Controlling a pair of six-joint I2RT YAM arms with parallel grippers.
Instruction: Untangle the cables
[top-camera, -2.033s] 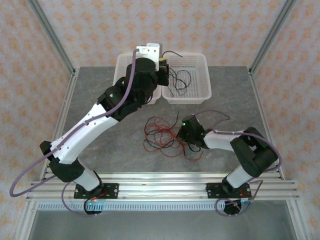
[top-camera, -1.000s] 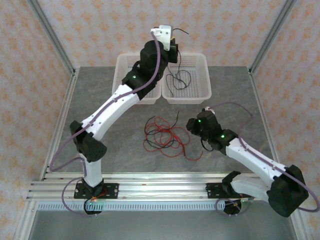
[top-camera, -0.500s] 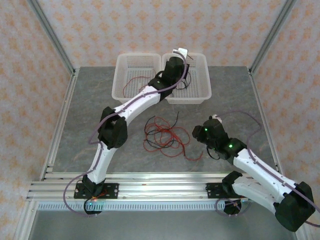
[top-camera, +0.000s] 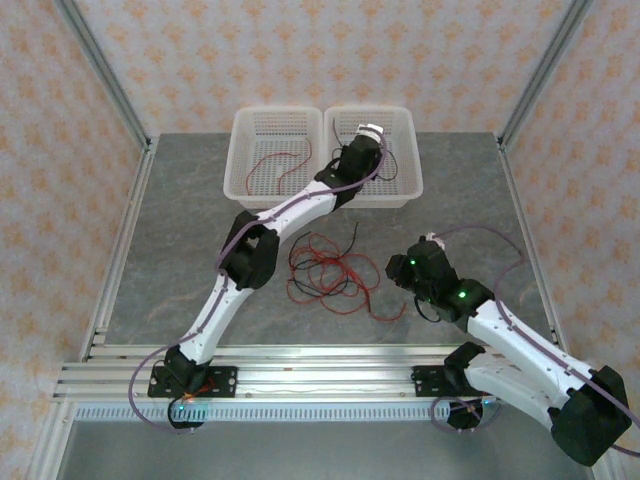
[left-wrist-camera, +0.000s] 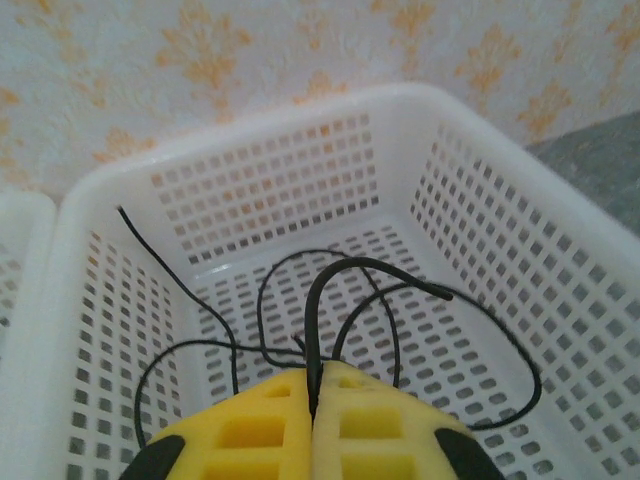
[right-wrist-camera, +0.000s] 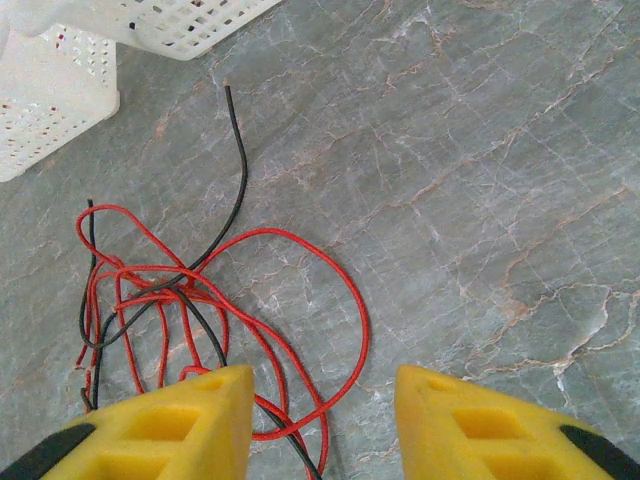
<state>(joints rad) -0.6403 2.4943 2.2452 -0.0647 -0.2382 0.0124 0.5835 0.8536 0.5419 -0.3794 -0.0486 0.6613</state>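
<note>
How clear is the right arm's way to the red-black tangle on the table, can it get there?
Probably yes. The right gripper hangs open at the edge of the tangle, with nothing in between. The left gripper is away in the basket, shut on a black cable.

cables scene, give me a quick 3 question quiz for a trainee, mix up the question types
1. True or false: the left gripper pinches a black cable over the right basket.
2. Which colour is the cable lying in the left basket? A red, B black, C blue.
3. Fill in the gap: the right gripper hangs with its jaws ___ over the tangle of red and black cables on the table.

Key: 1 true. 2 A, a red cable. 3 open.
</note>
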